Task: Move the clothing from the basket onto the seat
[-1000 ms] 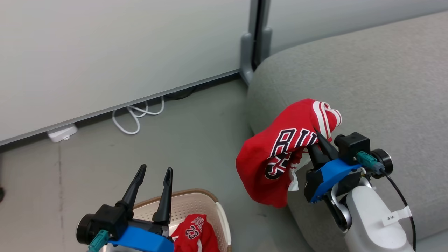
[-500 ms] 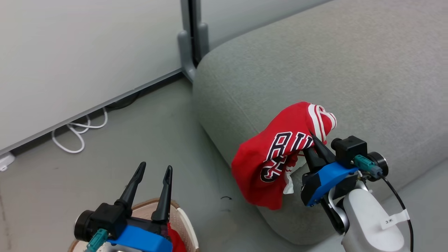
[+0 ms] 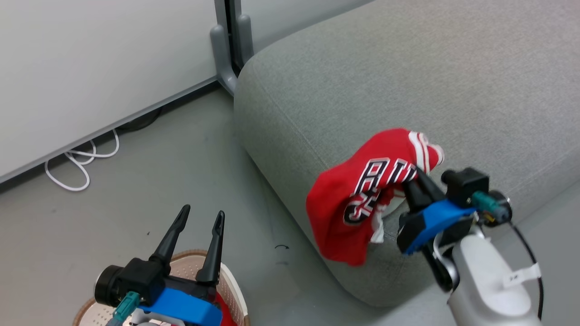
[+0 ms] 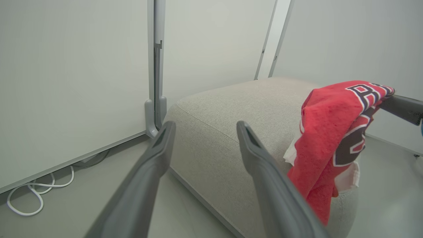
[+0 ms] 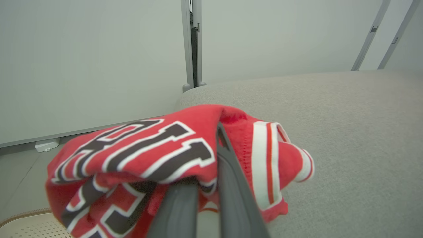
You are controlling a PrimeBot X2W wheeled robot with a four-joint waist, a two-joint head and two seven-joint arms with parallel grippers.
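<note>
Right gripper: jaws narrow, pinched on a fold of the red jersey, fingertips buried in the cloth. The jersey hangs bunched from the fingers. Its dark, white-outlined lettering faces up and left, and the white striped trim lies at the far right end beside the fingers. It sits over the near left corner of the seat, with the lower hem dangling in front of the cushion's near side. Whether cloth and cushion actually touch cannot be settled from any view.

Left gripper: jaws spread apart, nothing between them, fingers pointing far. It is above the basket, which stands on the floor at near left, apart from the seat. The gripper body hides most of the basket; the brown rim and perforated cream wall are visible. A sliver of a second red garment shows inside at the right wall.

Far left: white cable looped on the floor below the pale wall panel. A grey post stands just beyond the seat's far left corner.
</note>
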